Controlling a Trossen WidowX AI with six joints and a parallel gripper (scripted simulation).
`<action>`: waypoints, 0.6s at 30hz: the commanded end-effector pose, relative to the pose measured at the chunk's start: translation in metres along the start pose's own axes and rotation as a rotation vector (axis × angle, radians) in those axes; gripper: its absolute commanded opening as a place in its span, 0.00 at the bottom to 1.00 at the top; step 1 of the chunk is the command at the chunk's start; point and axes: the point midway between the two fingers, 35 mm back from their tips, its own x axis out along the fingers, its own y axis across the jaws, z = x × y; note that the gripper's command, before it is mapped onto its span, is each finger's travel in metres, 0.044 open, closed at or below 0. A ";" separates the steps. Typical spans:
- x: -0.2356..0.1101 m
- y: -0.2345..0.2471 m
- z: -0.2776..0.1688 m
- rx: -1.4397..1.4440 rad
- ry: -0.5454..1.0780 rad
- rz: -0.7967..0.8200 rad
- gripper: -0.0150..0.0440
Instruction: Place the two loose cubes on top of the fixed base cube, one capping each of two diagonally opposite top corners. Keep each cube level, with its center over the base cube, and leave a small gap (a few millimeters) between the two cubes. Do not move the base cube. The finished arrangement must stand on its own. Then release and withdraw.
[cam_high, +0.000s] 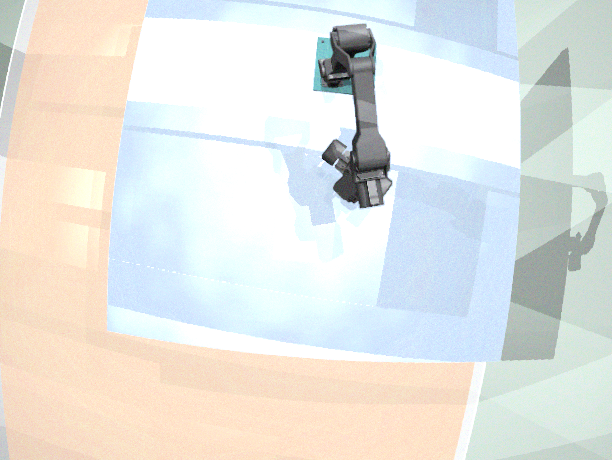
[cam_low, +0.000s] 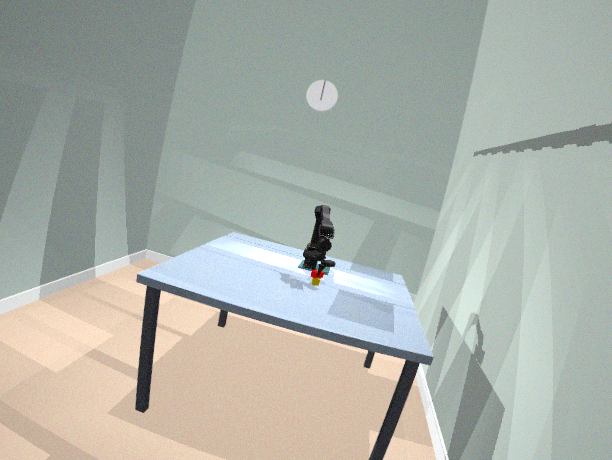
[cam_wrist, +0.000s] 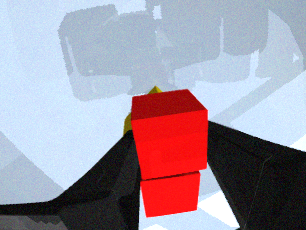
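My gripper (cam_wrist: 166, 132) (cam_low: 320, 266) is shut on a red cube (cam_wrist: 166, 128) (cam_low: 314, 273), its dark fingers on the cube's left and right faces. A second red cube face (cam_wrist: 170, 195) shows directly under the held cube in the wrist view; I cannot tell whether they touch. The yellow base cube (cam_wrist: 154, 90) (cam_low: 316, 282) peeks out behind and left of the held cube, standing on the table just below the red. In the top view the arm (cam_high: 365, 115) hides all the cubes.
The teal mounting plate (cam_high: 319, 70) of the arm sits at the table's back. The pale blue table (cam_low: 240, 285) (cam_high: 200, 250) stands on dark legs, with its right edge near the wall.
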 end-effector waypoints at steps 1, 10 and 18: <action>0.001 0.000 0.000 -0.005 -0.002 -0.001 0.43; 0.001 0.000 0.000 -0.005 -0.002 -0.001 0.43; 0.001 0.000 0.000 -0.005 -0.002 -0.001 0.60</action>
